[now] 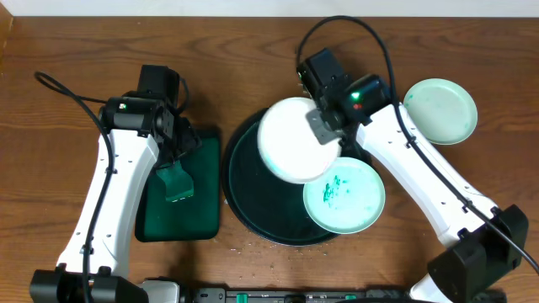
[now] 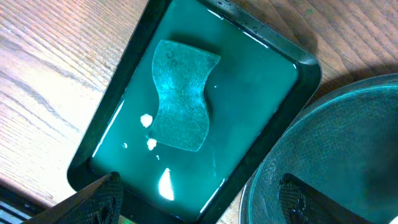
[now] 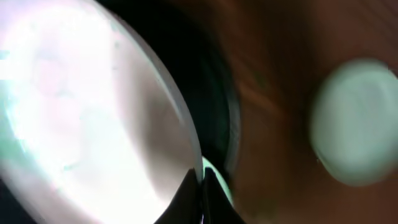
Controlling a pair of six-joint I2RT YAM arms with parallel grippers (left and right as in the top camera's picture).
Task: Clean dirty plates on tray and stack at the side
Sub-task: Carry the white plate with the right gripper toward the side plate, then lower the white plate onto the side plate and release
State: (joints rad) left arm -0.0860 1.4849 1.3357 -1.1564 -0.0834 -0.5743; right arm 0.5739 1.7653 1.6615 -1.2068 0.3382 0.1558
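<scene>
Above tray point(image 1: 244, 200), plate point(image 1: 290, 139) rim clamped in right gripper point(image 1: 324, 128)

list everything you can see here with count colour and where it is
round tray: 1, black-green, centre of table
held plate: 1, white, over the round tray, gripped at its rim
smeared plate: 1, pale with teal marks, right side of the round tray
side plate: 1, pale green, on the table far right
rectangular tray: 1, dark green, left of the round tray
sponge: 1, green, in the rectangular tray
table: 1, brown wood
left tool: 1, black, open above the rectangular tray
right tool: 1, black, shut on the held plate
</scene>
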